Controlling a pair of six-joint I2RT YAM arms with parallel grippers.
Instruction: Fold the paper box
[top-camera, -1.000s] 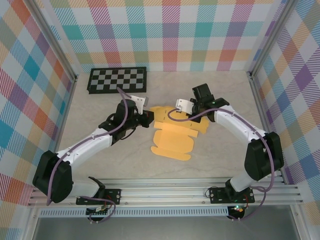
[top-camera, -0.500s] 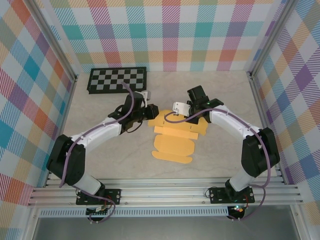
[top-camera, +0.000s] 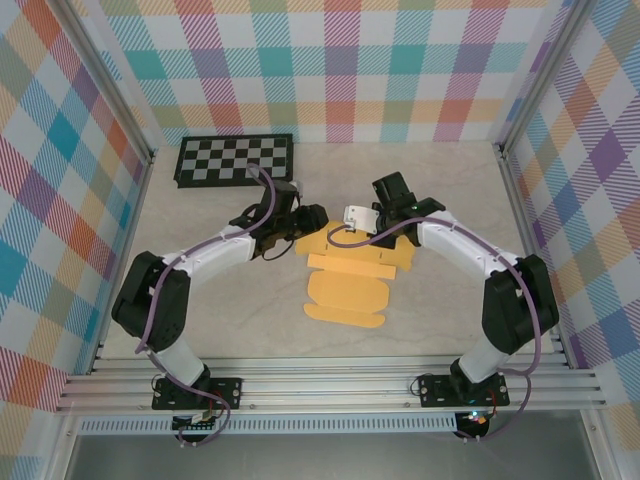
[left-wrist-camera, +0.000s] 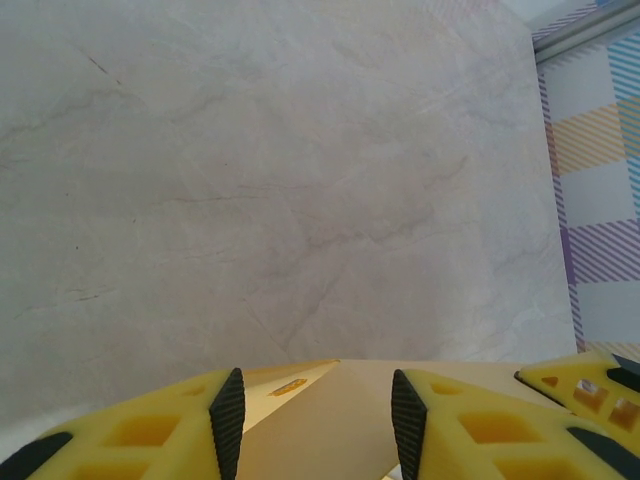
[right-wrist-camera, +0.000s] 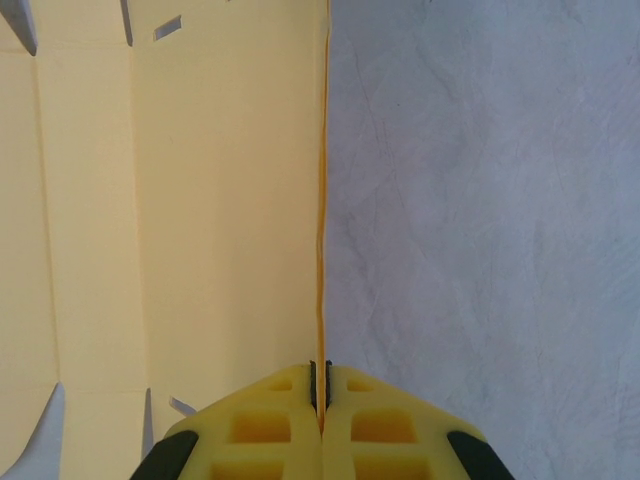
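Near the middle of the pale surface (top-camera: 225, 320), the yellow-orange paper box (top-camera: 345, 292) lay partly folded. Its rounded flap lay flat, pointing toward the near edge, and both arms reached over its far end. The right claw (right-wrist-camera: 320, 385) was pinched shut on a thin wall of the box. In the right wrist view that wall stood upright on edge and ran straight away from the fingertips, with slotted panels on one side and bare surface on the other. The left claw (left-wrist-camera: 317, 400) stood with its jaws parted, a pale corner of the box showing between them without clear contact. A checkerboard (top-camera: 235, 158) lay by the far-left corner, well apart from the box.
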